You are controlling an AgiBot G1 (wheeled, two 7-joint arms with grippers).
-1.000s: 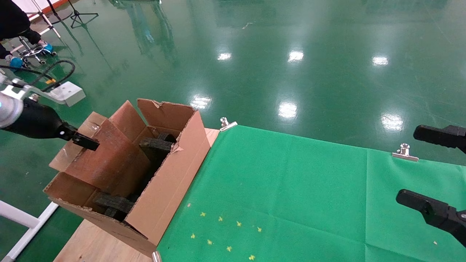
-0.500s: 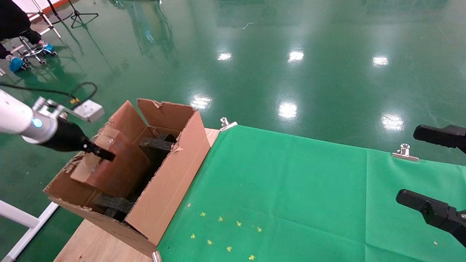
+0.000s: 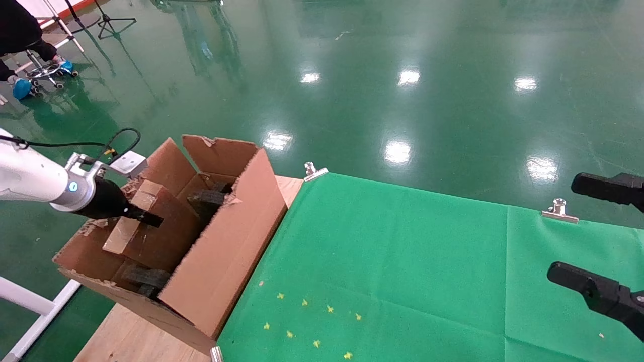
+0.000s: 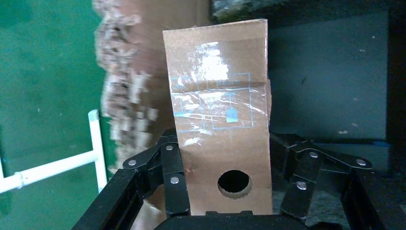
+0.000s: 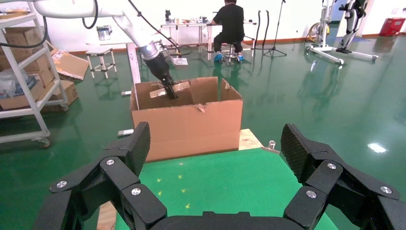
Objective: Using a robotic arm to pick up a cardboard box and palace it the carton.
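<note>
Left black two-finger hand [image 3: 151, 219] pinches the small slim brown taped cardboard box [image 3: 151, 227] tilted inside the large brown torn-flap carton [image 3: 221, 261] among dark grey foam blocks [image 3: 143, 279], while the right hand [image 3: 591, 236] hangs spread over the green worktop [image 3: 402, 271].

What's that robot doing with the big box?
The robot's left gripper is clamped on a small slim brown cardboard box sealed with shiny clear tape and holds it tilted inside the large brown corrugated carton with ragged flaps, above the dark grey foam blocks. The box is not let go yet. The right gripper is open and parked over the green cloth.
</note>
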